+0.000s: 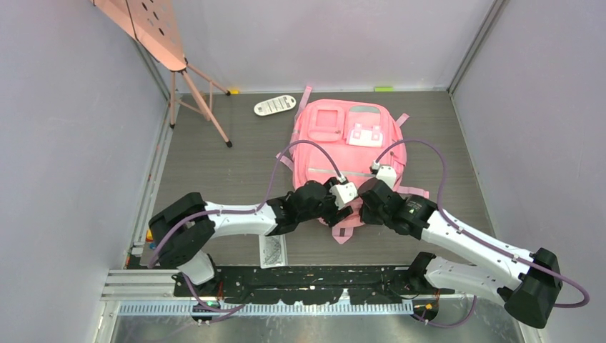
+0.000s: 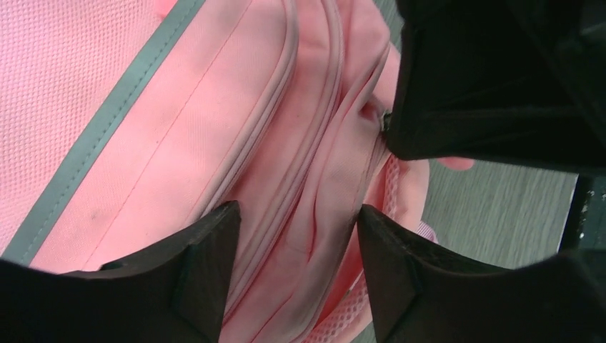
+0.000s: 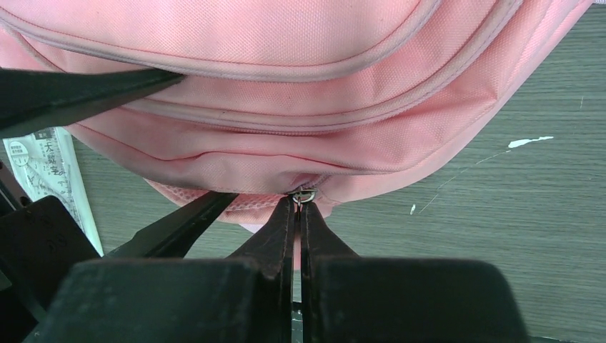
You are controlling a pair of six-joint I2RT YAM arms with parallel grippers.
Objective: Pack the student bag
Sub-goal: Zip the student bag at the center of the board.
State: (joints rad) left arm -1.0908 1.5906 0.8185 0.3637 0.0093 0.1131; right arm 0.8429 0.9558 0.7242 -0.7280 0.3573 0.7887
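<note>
The student bag [image 1: 350, 136], a soft pink backpack, lies flat on the table with its front pockets facing up. Both grippers meet at its near end. My right gripper [image 3: 300, 201] is shut on the small metal zipper pull [image 3: 304, 194] at the bag's bottom edge. My left gripper [image 2: 296, 211] stands open, its two black fingers either side of a fold of pink fabric beside the zipper seam [image 2: 325, 107]. The left gripper's fingers [image 3: 179, 225] also show in the right wrist view, one above and one below the bag's edge. The bag's inside is hidden.
A white remote-like object [image 1: 275, 105] lies beyond the bag to the left. A pink board on a tripod stand [image 1: 204, 96] occupies the far left corner. A printed white sheet [image 1: 272, 250] lies near the left arm. Grey walls close in both sides.
</note>
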